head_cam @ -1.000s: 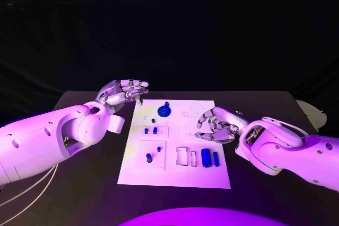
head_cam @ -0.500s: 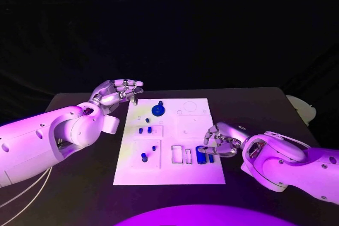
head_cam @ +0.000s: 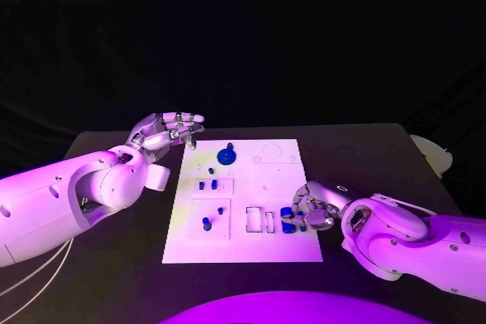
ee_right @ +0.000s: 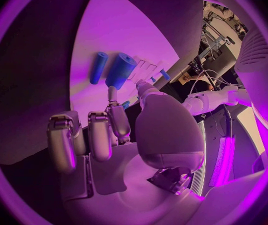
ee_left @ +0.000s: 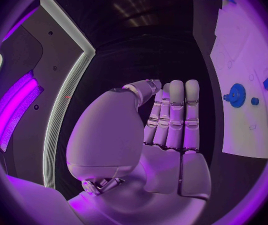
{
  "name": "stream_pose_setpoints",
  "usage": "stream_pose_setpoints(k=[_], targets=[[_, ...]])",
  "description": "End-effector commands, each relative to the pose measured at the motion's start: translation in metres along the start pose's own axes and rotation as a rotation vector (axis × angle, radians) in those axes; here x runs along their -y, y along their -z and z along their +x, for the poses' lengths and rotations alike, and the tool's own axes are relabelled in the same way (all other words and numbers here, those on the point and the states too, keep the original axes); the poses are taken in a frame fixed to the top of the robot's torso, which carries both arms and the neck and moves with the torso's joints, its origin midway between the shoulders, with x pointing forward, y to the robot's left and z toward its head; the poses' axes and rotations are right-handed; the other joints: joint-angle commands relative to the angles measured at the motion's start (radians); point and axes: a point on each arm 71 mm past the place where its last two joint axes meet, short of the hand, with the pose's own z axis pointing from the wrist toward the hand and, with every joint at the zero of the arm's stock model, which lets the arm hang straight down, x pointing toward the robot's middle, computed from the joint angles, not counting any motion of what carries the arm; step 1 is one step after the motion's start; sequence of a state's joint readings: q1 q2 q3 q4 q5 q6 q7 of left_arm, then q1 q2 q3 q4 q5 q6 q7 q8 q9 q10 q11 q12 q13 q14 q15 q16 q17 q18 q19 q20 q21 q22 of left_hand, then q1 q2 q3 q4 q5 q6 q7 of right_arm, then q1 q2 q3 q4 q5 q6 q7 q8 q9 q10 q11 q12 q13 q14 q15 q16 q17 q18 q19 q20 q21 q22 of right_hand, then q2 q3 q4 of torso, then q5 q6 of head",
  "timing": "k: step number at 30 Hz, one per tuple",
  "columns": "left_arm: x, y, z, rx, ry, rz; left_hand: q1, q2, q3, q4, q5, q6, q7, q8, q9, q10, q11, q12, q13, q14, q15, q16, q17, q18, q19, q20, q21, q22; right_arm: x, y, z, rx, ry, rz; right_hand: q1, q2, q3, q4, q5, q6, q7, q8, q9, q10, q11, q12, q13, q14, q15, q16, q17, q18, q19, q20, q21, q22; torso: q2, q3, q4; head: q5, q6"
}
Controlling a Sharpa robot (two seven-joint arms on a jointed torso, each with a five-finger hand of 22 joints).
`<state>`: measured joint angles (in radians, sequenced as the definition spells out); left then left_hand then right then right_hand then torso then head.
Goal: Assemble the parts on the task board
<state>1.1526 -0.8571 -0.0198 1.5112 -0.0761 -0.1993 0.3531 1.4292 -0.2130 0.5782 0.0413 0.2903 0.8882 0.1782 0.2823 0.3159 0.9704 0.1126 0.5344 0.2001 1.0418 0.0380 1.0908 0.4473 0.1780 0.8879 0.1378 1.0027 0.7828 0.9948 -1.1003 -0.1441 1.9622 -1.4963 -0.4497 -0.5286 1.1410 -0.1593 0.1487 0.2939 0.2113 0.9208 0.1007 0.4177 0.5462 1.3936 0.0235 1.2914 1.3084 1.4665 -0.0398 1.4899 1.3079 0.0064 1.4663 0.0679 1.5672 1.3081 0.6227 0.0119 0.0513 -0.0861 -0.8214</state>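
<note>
White rectangular task board (head_cam: 273, 250) mid black counter (head_cam: 121, 268). Blue parts counted: one round gear-like disc (head_cam: 228, 156) at 12 o'clock, two small blocks (head_cam: 206, 185) left-centre, two cylinders (head_cam: 288, 221) at 4 o'clock. Right hand (head_cam: 316, 206) fingers (ee_right: 118, 120) touch the thick cylinder; grip unclear. Left hand (head_cam: 167, 132) at 10 o'clock, fingers curled, holding nothing

The task board (head_cam: 273, 176) lies mid-table (head_cam: 375, 155) (parts (head_cam: 293, 221) on it), between both hands.

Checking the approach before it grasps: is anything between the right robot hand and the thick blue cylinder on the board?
Nothing visible: the right robot hand is right beside the thick blue cylinder, its fingertips nearly touching it.
</note>
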Motion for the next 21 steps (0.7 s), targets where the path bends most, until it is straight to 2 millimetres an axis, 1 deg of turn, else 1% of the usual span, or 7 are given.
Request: stream_pose_setpoints(k=[1, 7, 13, 21], targets=[[0.001, 0.0, 0.002, -0.016, 0.011, 0.006, -0.001, 0.007, -0.001, -0.003, 0.003, -0.002, 0.006, -0.002, 0.0, -0.004, 0.001, 0.004, 0.001, -0.005, 0.003, -0.007, -0.002, 0.007, -0.005, -0.004, 0.004, 0.001, 0.0, -0.001, 0.002, 0.006, 0.048, 0.012, -0.008, -0.003, -0.007, 0.0, 0.003, -0.001, -0.004, 0.004, 0.001, 0.005, -0.004, 0.004, 0.009, 0.068, -0.009, 0.005, 0.053, -0.006, 0.105, -0.009, 0.004, 0.263, 0.0, 0.0004, 0.0003, 0.003, -0.002], [0.001, 0.001, 0.002, -0.017, 0.011, 0.004, -0.001, 0.007, -0.001, -0.003, 0.003, -0.002, 0.006, -0.002, 0.0, -0.004, 0.001, 0.004, 0.001, -0.005, 0.003, -0.007, -0.002, 0.007, -0.005, -0.004, 0.004, 0.001, 0.0, -0.004, 0.008, -0.004, 0.066, 0.014, -0.008, 0.001, -0.012, 0.0, 0.005, 0.002, -0.006, 0.006, 0.003, 0.006, -0.005, 0.006, 0.011, 0.068, -0.009, 0.006, 0.055, -0.006, 0.105, -0.009, 0.004, 0.263, 0.0, -0.0006, 0.0, 0.005, -0.005], [0.001, 0.001, 0.002, -0.019, 0.012, 0.001, -0.001, 0.007, -0.001, -0.003, 0.003, -0.002, 0.006, -0.002, 0.0, -0.004, 0.001, 0.004, 0.001, -0.005, 0.003, -0.007, -0.002, 0.007, -0.005, -0.004, 0.004, 0.001, 0.0, -0.007, 0.011, -0.01, 0.097, 0.015, -0.008, 0.001, -0.013, 0.0, 0.005, 0.002, -0.006, 0.007, 0.003, 0.006, -0.005, 0.006, 0.011, 0.068, -0.01, 0.005, 0.054, -0.006, 0.105, -0.009, 0.004, 0.263, 0.0, -0.0004, 0.0, 0.006, -0.007], [0.0, 0.001, 0.002, -0.021, 0.013, -0.001, -0.004, 0.007, -0.002, -0.002, 0.003, -0.002, 0.006, -0.002, 0.0, -0.005, 0.001, 0.004, 0.001, -0.005, 0.003, -0.006, -0.002, 0.007, -0.005, -0.004, 0.004, 0.001, -0.004, -0.01, 0.022, -0.027, 0.112, 0.013, -0.008, 0.001, -0.023, 0.0, 0.004, 0.006, -0.007, 0.01, 0.005, 0.005, -0.007, 0.005, 0.011, 0.068, -0.011, 0.006, 0.055, -0.006, 0.105, -0.01, 0.004, 0.263, -0.001, -0.0005, -0.0007, 0.007, -0.007]])
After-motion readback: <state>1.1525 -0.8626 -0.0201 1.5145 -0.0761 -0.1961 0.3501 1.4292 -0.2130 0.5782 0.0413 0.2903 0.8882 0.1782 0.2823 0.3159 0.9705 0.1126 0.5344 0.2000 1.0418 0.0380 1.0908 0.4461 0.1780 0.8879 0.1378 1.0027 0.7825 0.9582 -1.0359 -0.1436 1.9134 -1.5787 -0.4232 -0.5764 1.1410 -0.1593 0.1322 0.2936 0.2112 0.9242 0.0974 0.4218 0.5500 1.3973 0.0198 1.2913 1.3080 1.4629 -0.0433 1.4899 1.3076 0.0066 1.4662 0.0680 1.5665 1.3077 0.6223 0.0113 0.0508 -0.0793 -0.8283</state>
